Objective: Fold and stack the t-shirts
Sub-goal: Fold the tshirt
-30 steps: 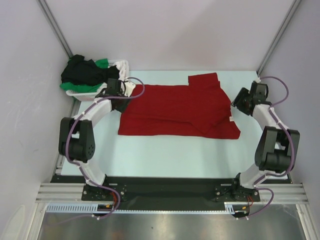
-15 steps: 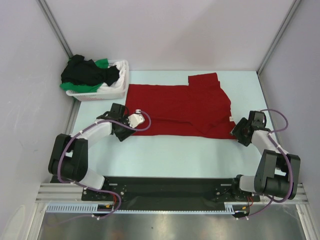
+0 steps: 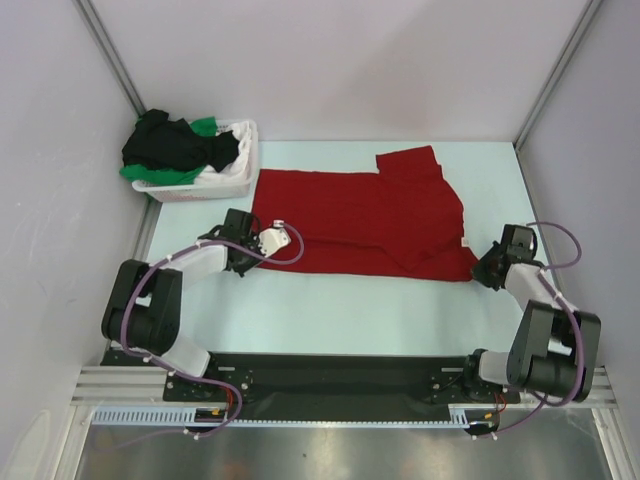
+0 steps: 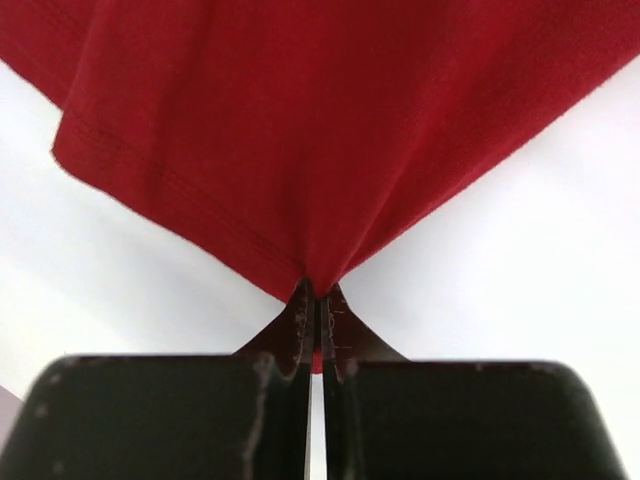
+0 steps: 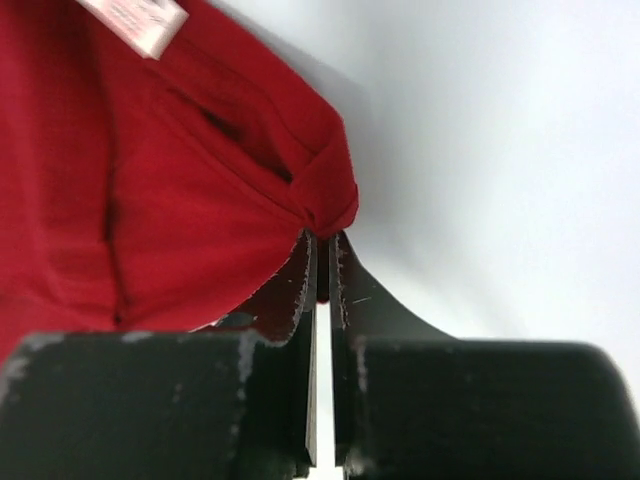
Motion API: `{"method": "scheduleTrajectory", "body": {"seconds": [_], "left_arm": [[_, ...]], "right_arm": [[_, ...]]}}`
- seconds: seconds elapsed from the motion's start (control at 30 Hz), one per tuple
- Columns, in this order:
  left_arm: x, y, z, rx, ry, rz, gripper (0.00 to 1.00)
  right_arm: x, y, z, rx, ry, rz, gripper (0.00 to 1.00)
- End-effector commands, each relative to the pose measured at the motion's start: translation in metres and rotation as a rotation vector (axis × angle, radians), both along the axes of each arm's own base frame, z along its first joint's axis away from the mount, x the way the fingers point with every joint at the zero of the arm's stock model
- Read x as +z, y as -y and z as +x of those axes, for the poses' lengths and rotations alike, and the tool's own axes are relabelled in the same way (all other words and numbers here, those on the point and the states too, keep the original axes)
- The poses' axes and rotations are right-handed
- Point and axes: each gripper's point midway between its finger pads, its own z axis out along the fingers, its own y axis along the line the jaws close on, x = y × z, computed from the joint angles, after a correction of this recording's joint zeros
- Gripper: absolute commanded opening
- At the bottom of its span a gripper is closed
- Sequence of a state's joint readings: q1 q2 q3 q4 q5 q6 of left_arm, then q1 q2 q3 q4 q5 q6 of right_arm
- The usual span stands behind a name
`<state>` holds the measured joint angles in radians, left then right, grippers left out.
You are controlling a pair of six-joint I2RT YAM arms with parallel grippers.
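The left arm lies low and folded, its elbow out to the left of the red t-shirt [image 3: 360,215] and its forearm running in toward the shirt's near left corner. The left claw [image 4: 315,300] is pressed together on that corner. In the left wrist view the hemmed edge gathers into a point that goes in between the two fingers, with the rest of the cloth fanning away from it over the tabletop [image 3: 350,310].

The right arm is also low, with its upper part standing near the shirt's near right side and its forearm reaching forward to the near right corner. The right claw [image 5: 322,245] is pinching a small bunched fold of red cloth at that corner, its jaws nearly touching. A pale label [image 5: 135,18] sits on the cloth a little beyond the pinch.

The red t-shirt lies spread flat between the two claws, with one sleeve sticking out past its far edge, toward the right. Beyond its far left corner stands a white basket [image 3: 240,170] holding a black tee [image 3: 165,145] and a green tee [image 3: 205,127].
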<state>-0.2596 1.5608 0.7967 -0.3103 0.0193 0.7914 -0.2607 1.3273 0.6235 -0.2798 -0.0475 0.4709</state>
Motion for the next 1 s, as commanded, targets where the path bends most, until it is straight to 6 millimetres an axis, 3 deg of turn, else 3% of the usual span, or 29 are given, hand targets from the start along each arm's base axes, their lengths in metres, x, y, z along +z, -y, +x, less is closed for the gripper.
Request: {"method": "scheduleTrajectory", "body": {"seconds": [0.0,0.1,0.27,0.33,0.37,0.4,0.5,0.57,0.6,0.67,0.73,0.8,0.97], "left_arm": [[0.018,-0.008,-0.022,0.010,0.002,0.002,0.00],[0.027,-0.011,-0.043,-0.007,-0.015,0.002,0.00],[0.023,-0.011,-0.097,-0.058,-0.190,-0.020,0.00],[0.019,-0.011,-0.112,-0.087,-0.246,-0.028,0.00],[0.017,-0.010,-0.113,-0.092,-0.249,-0.031,0.03],[0.016,-0.010,-0.114,-0.094,-0.252,-0.031,0.30],[0.026,-0.011,-0.105,-0.098,-0.239,-0.019,0.72],[0.037,-0.012,-0.099,-0.083,-0.235,-0.025,0.77],[0.055,-0.009,-0.084,-0.077,-0.184,-0.047,0.79],[0.073,-0.011,-0.066,-0.019,-0.139,-0.119,0.79],[0.095,-0.004,-0.036,0.050,-0.043,-0.239,0.79],[0.091,-0.005,-0.014,0.121,0.012,-0.252,0.77],[0.063,-0.008,0.008,0.206,-0.024,-0.237,0.72]], "right_arm": [[0.019,0.012,-0.018,-0.056,0.015,-0.043,0.00],[0.025,0.009,-0.034,-0.099,0.030,-0.025,0.00],[0.033,0.008,-0.057,-0.204,0.045,-0.009,0.00],[0.037,0.014,-0.063,-0.266,0.059,-0.030,0.30],[0.037,0.017,-0.065,-0.290,0.064,-0.040,0.57],[0.039,0.021,-0.068,-0.310,0.069,-0.054,0.67],[0.052,0.026,-0.062,-0.311,0.101,-0.075,0.75],[0.072,0.022,-0.050,-0.264,0.156,-0.062,0.72],[0.079,0.019,-0.044,-0.224,0.176,-0.062,0.68],[0.089,-0.003,-0.031,-0.108,0.204,-0.011,0.56],[0.080,-0.019,-0.028,-0.039,0.156,0.005,0.49],[0.070,-0.042,-0.027,0.023,0.115,0.030,0.42],[0.038,-0.070,-0.020,0.086,0.023,0.103,0.26]]}}
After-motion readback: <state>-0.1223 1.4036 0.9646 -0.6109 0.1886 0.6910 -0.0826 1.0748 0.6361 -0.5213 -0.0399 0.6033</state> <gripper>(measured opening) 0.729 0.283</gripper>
